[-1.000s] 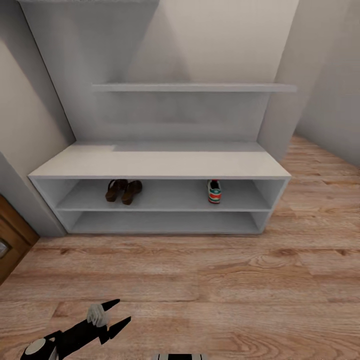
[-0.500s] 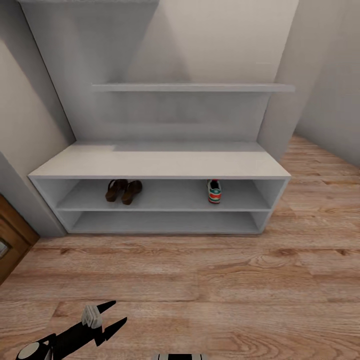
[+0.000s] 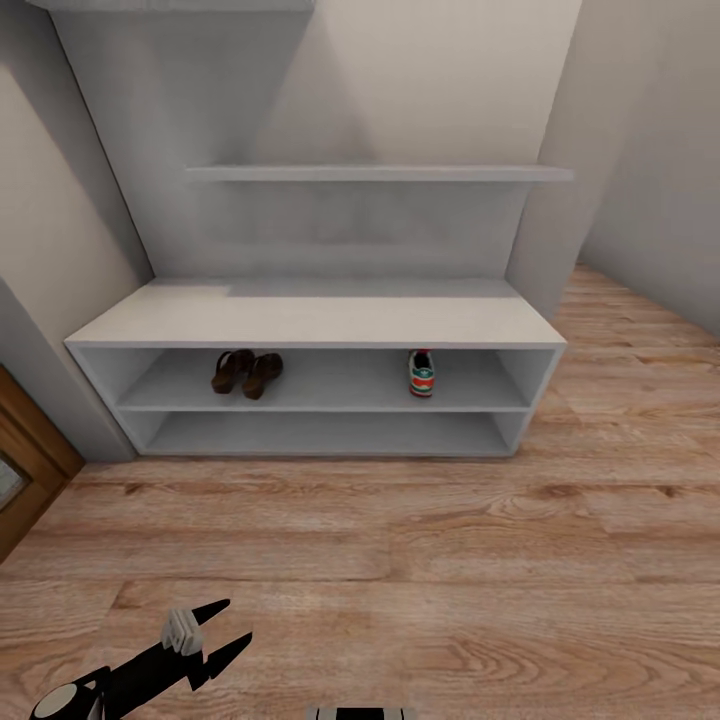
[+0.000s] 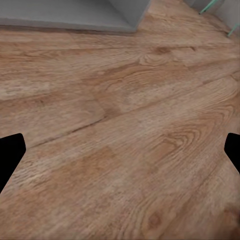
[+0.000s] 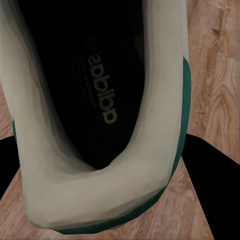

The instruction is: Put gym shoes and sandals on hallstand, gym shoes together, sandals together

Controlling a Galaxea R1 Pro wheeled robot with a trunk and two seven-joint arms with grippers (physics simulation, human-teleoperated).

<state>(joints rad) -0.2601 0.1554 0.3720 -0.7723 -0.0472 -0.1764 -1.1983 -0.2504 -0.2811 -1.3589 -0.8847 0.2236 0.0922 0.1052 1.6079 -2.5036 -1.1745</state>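
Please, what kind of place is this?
Probably a home corridor or entryway: a pale hallstand against the wall, sandals and one gym shoe on its shelf, and wood-plank floor.

Pale grey rack (image 3: 310, 322); dark brown sandals (image 3: 246, 372); white shoe (image 5: 100, 125) — green trim, black insole; light brown wood-grain floor (image 3: 400, 560).

The hallstand (image 3: 315, 322) now looks slightly farther off; the camera moved.
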